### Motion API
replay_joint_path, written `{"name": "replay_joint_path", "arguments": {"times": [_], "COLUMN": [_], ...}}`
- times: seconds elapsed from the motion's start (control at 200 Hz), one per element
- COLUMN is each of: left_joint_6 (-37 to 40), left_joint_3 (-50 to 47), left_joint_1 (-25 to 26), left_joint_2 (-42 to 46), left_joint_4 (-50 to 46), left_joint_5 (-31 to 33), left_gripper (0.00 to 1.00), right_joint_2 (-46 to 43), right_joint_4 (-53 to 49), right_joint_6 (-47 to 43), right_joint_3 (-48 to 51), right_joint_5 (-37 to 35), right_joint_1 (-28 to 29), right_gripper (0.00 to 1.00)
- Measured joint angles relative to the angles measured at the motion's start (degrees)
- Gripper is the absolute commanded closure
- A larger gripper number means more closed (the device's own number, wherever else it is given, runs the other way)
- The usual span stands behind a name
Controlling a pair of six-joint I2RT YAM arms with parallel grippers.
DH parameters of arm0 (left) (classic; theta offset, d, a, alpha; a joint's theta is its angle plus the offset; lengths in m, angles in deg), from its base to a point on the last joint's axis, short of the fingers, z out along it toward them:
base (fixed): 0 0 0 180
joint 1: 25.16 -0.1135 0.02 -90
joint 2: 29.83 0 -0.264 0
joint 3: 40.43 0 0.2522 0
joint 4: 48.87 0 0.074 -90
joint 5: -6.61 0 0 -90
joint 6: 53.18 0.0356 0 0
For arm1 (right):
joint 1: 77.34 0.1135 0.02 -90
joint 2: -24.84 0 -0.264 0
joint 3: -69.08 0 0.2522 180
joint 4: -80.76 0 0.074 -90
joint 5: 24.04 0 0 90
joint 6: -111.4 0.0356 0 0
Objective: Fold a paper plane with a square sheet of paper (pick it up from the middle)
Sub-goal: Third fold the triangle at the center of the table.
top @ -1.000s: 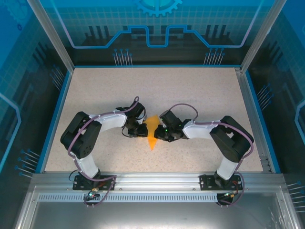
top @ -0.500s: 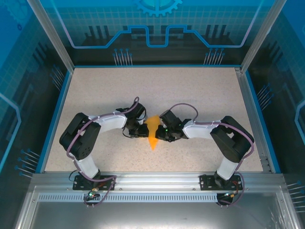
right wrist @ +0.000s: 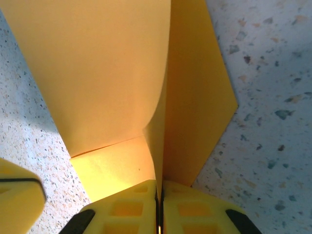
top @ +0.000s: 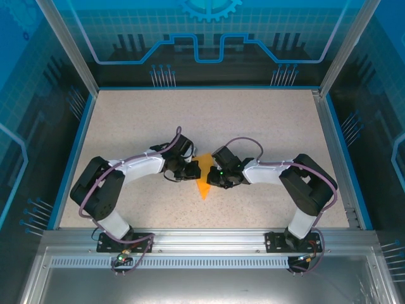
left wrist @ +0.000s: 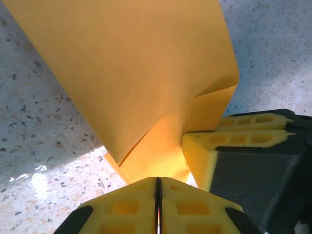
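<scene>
The square sheet of paper (top: 204, 189) is orange-yellow and folded into a narrow dart, the paper plane, with its point toward the near edge. It sits mid-table between both grippers. My left gripper (top: 195, 172) is at its left side. In the left wrist view that gripper (left wrist: 157, 181) is shut, with its empty tips raised above the folded layers (left wrist: 136, 73). My right gripper (top: 211, 177) is at the right side. The right wrist view shows this gripper (right wrist: 159, 184) shut on an upright crease of the paper (right wrist: 97, 73). The right gripper's finger (left wrist: 209, 151) stands close beside the left jaws.
The speckled tabletop (top: 266, 126) has a blue rim (top: 71, 152) and metal frame posts at its corners. The two arms curve inward from their bases (top: 120, 237) at the near edge. Open table lies behind the paper.
The left arm's elbow has dropped toward the near left while its gripper rose above the paper. Both pairs of jaws have closed slightly. The paper stays in place.
</scene>
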State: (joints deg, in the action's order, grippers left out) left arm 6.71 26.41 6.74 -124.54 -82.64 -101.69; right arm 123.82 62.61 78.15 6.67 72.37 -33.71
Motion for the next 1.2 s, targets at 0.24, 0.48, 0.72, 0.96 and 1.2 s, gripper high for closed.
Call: {"name": "replay_joint_path", "arguments": {"times": [0.24, 0.48, 0.72, 0.96, 1.2], "left_joint_6": [0.15, 0.66, 1.57, 1.97, 2.14], "left_joint_3": [0.0, 0.0, 0.0, 0.09, 0.13], "left_joint_1": [0.04, 0.11, 0.11, 0.11, 0.09], "left_joint_2": [-3.54, -6.23, -6.75, -6.97, -7.21], "left_joint_4": [1.16, 1.51, 2.43, 2.6, 2.89], "left_joint_5": [-1.33, -1.92, -2.54, -2.6, -2.97], "left_gripper": [0.92, 0.93, 0.93, 0.93, 0.94], "right_joint_2": [0.0, 0.0, -0.83, -4.37, -4.59], "right_joint_4": [0.0, 0.11, 0.11, 0.66, 0.98], "right_joint_6": [0.0, 0.0, 0.0, 0.02, 0.02], "right_joint_3": [-0.02, -0.37, -0.42, -0.09, 0.04], "right_joint_5": [0.02, 0.04, 0.02, 0.04, 0.07], "right_joint_1": [0.0, 0.0, 0.0, 0.0, 0.39], "right_gripper": [0.9, 0.88, 0.82, 0.81, 0.83]}}
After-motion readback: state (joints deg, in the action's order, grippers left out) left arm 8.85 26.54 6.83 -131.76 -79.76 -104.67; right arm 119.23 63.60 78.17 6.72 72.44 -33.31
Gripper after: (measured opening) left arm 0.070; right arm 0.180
